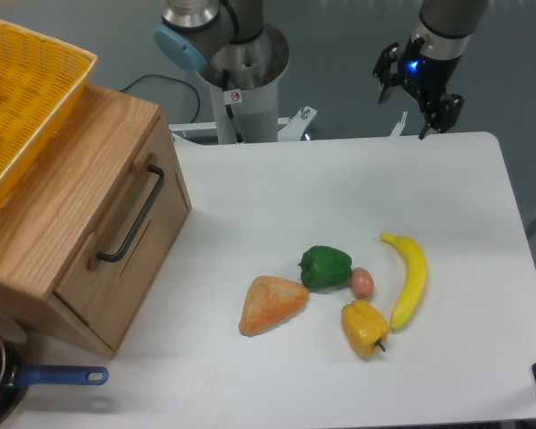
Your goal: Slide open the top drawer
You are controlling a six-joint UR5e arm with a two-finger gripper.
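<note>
The top drawer sits in the oak cabinet at the left of the table. Its light wooden front faces right and looks flush with the cabinet body, so none of its inside shows. A long black bar handle runs along the front. My gripper hangs far off at the back right, above the table's far edge. It is open, with nothing between its black fingers. Much of the table lies between it and the handle.
A yellow mesh basket rests on the cabinet top. A green pepper, egg, yellow pepper, banana and bread piece lie mid-table. A blue-handled pot sits front left. The robot base stands at the back.
</note>
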